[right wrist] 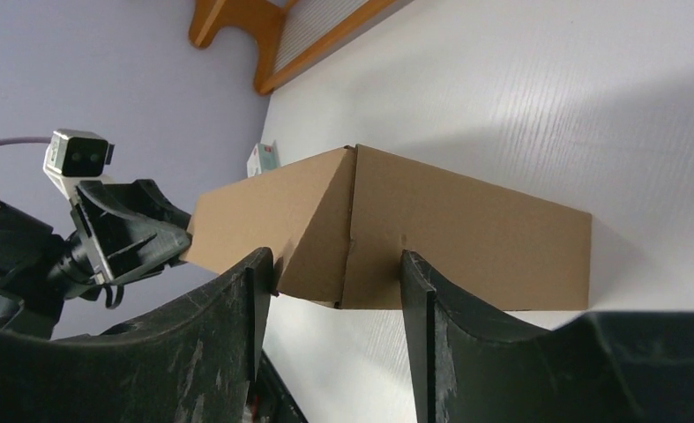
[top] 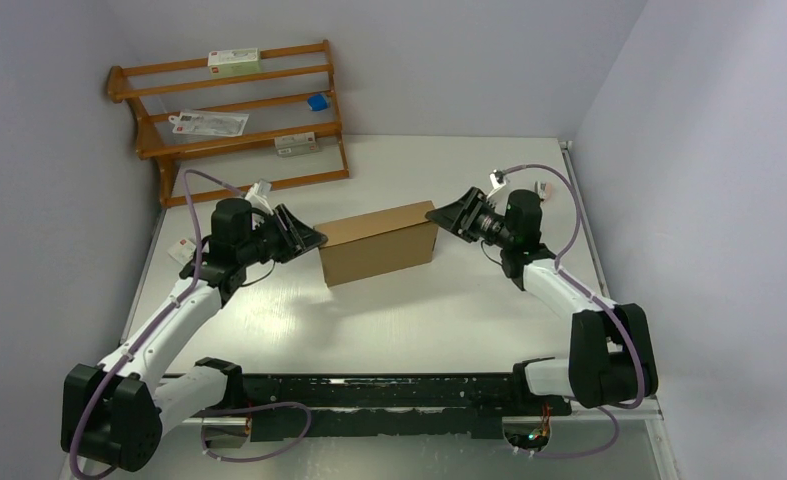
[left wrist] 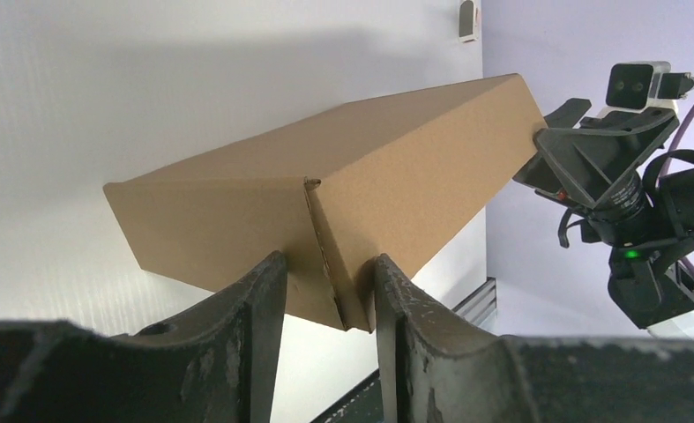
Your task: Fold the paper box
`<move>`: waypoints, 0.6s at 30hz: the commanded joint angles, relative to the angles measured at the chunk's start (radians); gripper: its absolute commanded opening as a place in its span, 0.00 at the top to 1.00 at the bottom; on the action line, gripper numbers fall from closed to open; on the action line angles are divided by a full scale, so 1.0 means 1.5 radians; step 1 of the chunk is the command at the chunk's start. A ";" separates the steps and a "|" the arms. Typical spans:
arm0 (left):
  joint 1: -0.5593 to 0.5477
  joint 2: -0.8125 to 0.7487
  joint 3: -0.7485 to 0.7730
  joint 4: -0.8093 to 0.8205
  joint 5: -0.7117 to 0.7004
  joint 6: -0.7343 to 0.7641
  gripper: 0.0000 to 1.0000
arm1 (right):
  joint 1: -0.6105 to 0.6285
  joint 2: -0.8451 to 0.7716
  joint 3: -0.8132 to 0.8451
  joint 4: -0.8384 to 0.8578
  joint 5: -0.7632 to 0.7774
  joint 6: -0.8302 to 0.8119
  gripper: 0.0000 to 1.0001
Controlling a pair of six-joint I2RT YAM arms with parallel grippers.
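The brown box (top: 377,243) is held midway above the surface (top: 419,320), with bare room left all round. Its end edges are met by the left fingers (left wrist: 253,322) and right fingers (right wrist: 230,317), the left ones clamped on it.

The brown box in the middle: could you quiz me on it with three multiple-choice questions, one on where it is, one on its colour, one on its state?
1. Where is the paper box?
A. Lifted in the air.
B. On the table, between the left pincer and the right pincer.
C. Beyond the table's edge.
2. Its colour?
A. White.
B. Blue.
C. Plain brown.
3. Its state?
A. Folded up, ends closed.
B. A flat sheet.
C. Crushed.
Answers: 1 A, it is held above the table with a pincer at each end. 2 C, bare brown cardboard. 3 A, both wrist views show closed ends.
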 commanded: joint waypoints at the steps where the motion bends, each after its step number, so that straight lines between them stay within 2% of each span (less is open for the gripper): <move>1: 0.004 0.032 -0.011 -0.070 -0.044 0.069 0.81 | -0.011 -0.001 0.013 -0.052 -0.069 0.013 0.44; 12: 0.024 0.045 -0.012 -0.088 -0.045 0.120 0.92 | -0.027 0.024 0.046 -0.062 -0.089 0.028 0.42; 18: 0.051 0.049 -0.012 -0.092 -0.024 0.135 0.95 | -0.047 0.030 0.007 -0.059 -0.075 0.029 0.52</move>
